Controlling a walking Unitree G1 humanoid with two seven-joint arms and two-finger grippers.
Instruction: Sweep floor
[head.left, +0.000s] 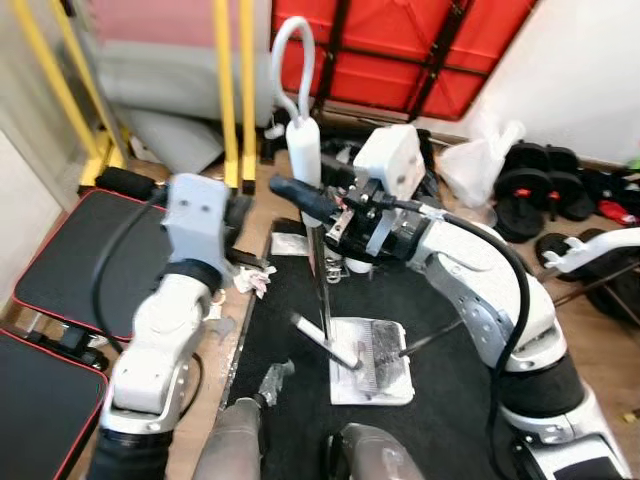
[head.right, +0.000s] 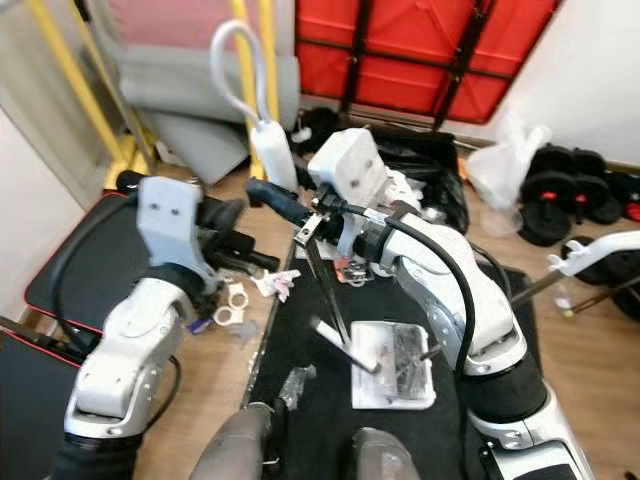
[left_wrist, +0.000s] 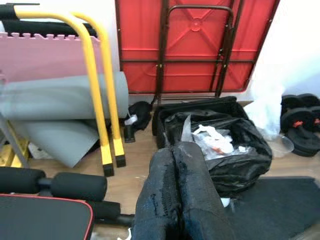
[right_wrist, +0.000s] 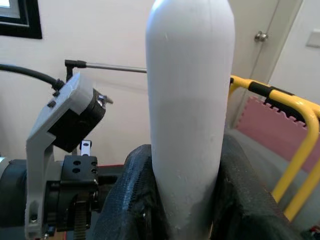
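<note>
Nearest my camera: the robot's grey legs (head.left: 240, 440) over a black floor mat (head.left: 290, 330). On the mat, a white dustpan (head.left: 372, 372) with a short brush (head.left: 325, 342) laid across it. My right gripper (right_wrist: 180, 200) has its jaws clamped round the white broom handle (head.left: 303, 150), upright above the mat. My left gripper (left_wrist: 177, 200) is raised, jaws pressed together, empty. Obstacles ahead: black rubbish bag (left_wrist: 230, 150), yellow frame (left_wrist: 100, 90), dumbbells (head.left: 540, 185), paper scraps (head.right: 272, 285) beside the mat.

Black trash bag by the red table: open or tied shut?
Open. The black trash bag gapes at the top, with crumpled white paper showing inside.
</note>
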